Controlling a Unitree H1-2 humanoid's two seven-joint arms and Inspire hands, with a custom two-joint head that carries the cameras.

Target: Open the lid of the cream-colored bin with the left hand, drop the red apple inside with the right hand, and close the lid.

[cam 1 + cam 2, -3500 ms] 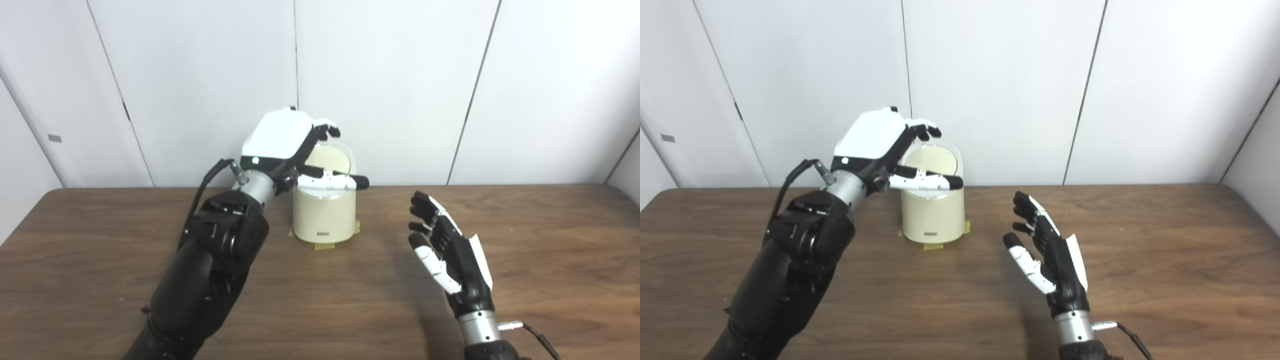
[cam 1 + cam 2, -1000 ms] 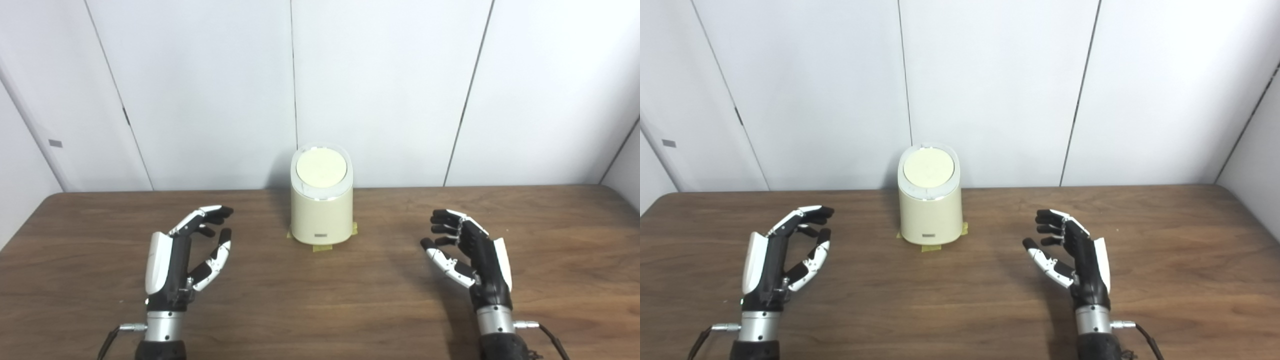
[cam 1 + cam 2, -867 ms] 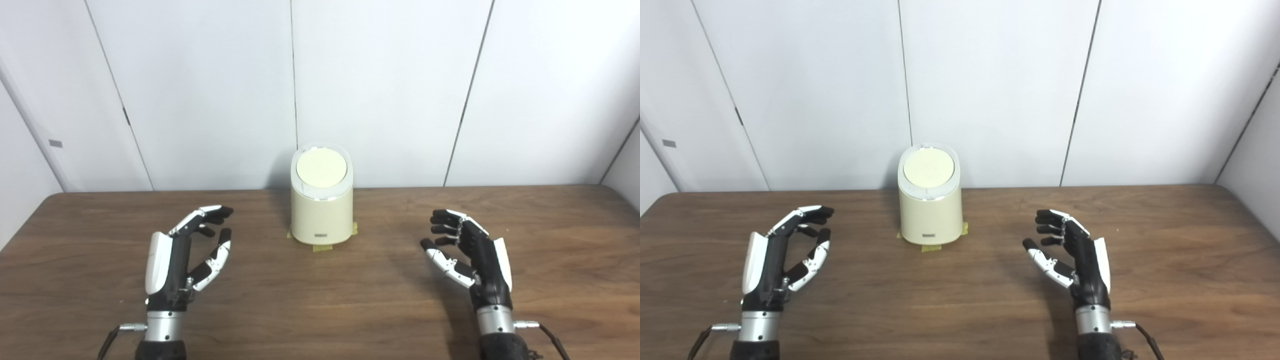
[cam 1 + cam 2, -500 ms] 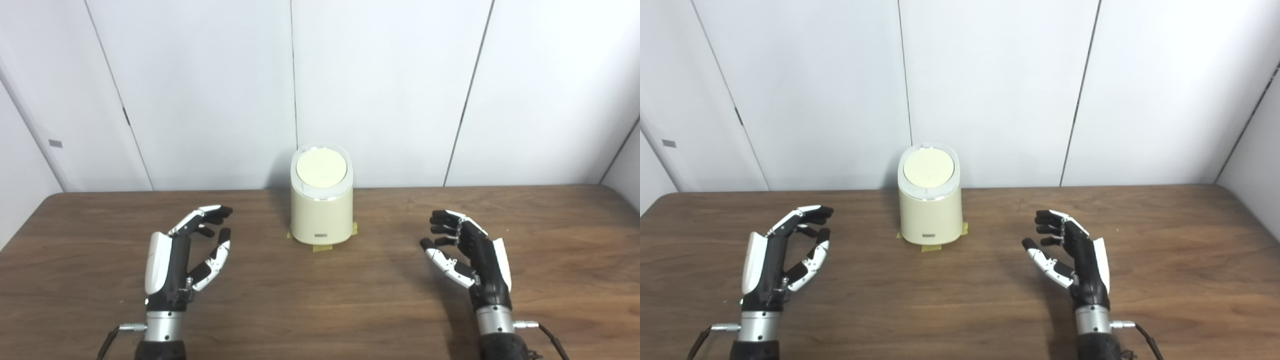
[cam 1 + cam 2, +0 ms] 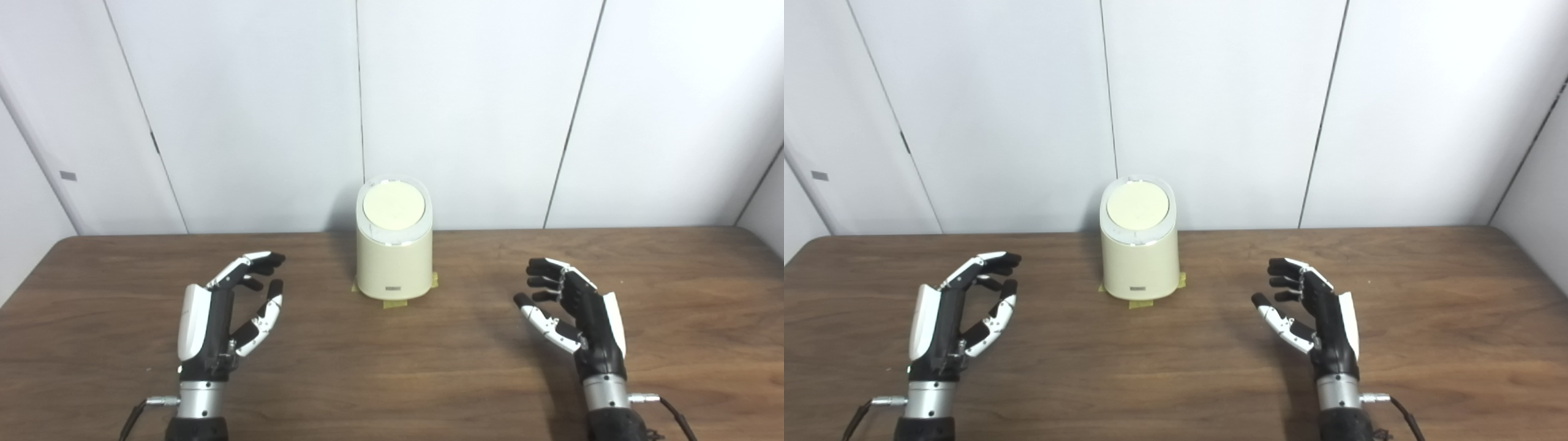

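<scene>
Cream-colored bin (image 5: 394, 263): upright at the table's (image 5: 392, 367) far middle, on tape tabs (image 5: 392, 302); lid (image 5: 394, 207) shut, contents hidden. Left hand (image 5: 211, 321) and right hand (image 5: 582, 321): either side, well apart from it, fingers spread, empty.

The left hand (image 5: 208, 327) is off the lid (image 5: 393, 206), now shut, and hovers empty near the table's left side.

The shut lid (image 5: 394, 207) hides the bin's (image 5: 394, 266) inside.
</scene>
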